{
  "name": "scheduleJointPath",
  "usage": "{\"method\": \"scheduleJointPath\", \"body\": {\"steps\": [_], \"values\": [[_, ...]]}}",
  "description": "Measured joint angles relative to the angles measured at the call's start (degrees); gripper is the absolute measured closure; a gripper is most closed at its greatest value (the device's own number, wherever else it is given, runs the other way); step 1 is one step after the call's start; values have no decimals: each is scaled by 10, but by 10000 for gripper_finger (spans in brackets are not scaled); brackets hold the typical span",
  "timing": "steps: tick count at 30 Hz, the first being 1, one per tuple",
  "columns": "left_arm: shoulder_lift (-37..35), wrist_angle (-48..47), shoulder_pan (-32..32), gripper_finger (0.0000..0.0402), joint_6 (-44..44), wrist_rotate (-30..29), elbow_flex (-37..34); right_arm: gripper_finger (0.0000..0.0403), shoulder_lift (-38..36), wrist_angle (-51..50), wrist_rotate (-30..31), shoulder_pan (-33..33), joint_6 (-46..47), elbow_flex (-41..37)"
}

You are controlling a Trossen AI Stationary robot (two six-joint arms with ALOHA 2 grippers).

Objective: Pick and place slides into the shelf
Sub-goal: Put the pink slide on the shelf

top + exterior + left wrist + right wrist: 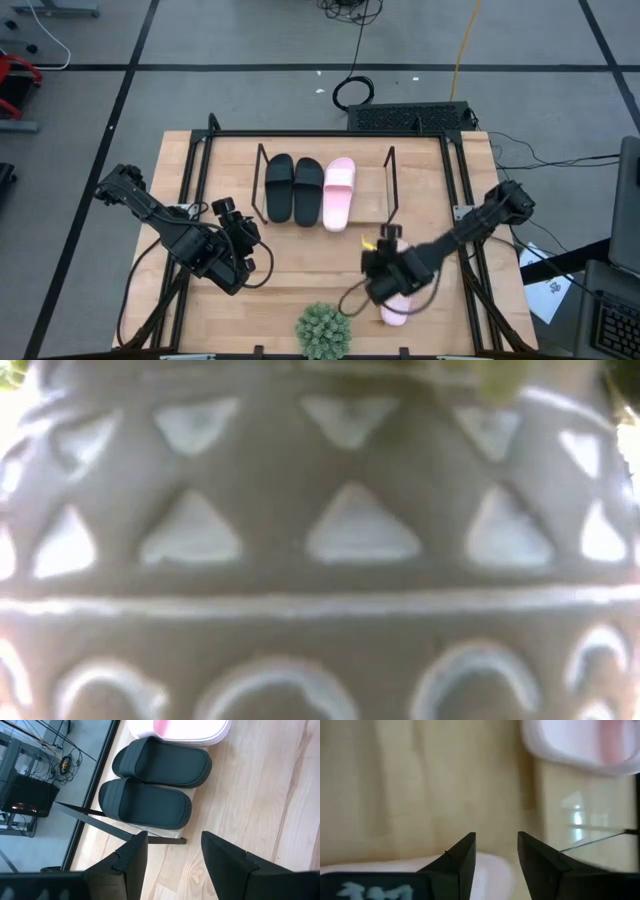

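Grey floor with taped lines and loose cables surrounds the wooden table (pixel 300 270), seen whole only from the high view. On it stands the shelf (pixel 365 195), holding three slides side by side: the black pair (pixel 293 188) and one pink slide (pixel 339 192), with bare board at its right end. The second pink slide (pixel 396 308) lies on the tabletop near the front edge, largely covered by the right arm. The right gripper (pixel 385 240) sits over it; the right wrist view shows its fingers (pixel 465 857) apart, a pale pink surface beneath them, nothing clamped between, and the shelved pink slide beyond. The left gripper (pixel 232 215) waits left of the shelf, fingers (pixel 132 857) partly open and empty; its wrist view alone shows the black pair close up, resting at the end of the shelf board. The low view is filled by a patterned pot (pixel 320 540), blurred; the high view shows a green plant (pixel 323 330) at the front edge
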Motion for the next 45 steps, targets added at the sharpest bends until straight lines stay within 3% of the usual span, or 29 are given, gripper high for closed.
{"method": "scheduleJointPath", "body": {"steps": [13, 20, 45], "values": [[0, 2, 0, 213, -13, -1, 0, 266, 56, -49, -103, 78, 161, 0], [0, 2, 0, 213, -13, -2, 0, 266, 64, -71, -104, 95, 218, 0], [0, 2, 0, 213, -14, -4, 0, 266, 95, -74, -131, 106, 243, 0]]}}
